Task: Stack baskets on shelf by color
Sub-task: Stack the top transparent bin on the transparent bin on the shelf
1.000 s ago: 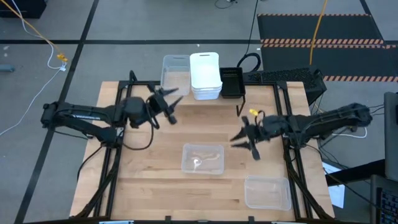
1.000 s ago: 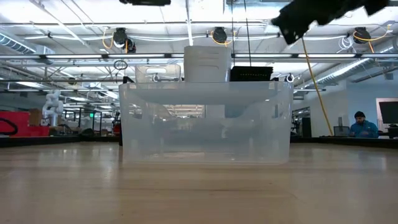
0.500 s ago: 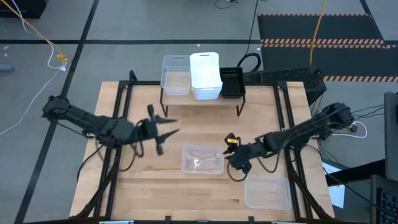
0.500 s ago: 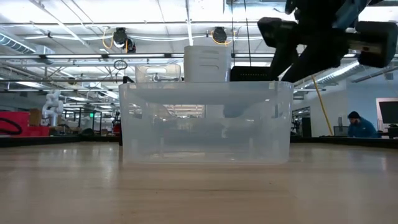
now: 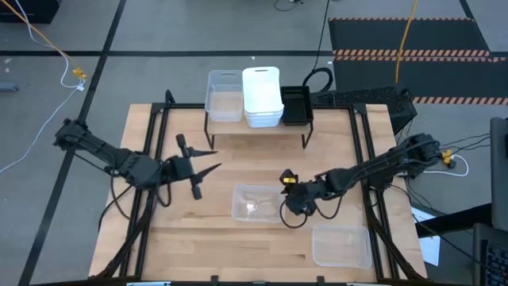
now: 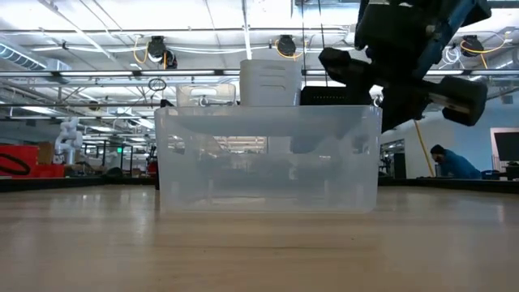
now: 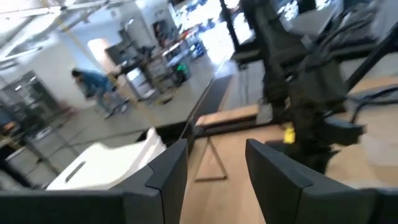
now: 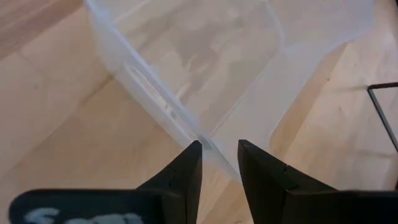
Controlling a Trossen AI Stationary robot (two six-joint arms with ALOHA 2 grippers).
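Open lab hall behind, light-wood worktop (image 5: 198,238) under me. Nearest: one clear basket (image 5: 342,245) at the front right corner, untouched. Mid-worktop sits another clear basket (image 5: 258,202); my right claw (image 5: 295,208) is at its right rim, fingers apart w/ the wall just ahead of the gap, not clamped yet — prob. lined up for a rim pinch. Left claw (image 5: 200,169) hangs off to the left, fingers apart, empty, waiting. Far side: shelf (image 5: 274,131) w/ clear basket (image 5: 224,97), white stack (image 5: 262,97), black basket (image 5: 295,105) side by side. Shelf legs and white stack crowd the clear slot.
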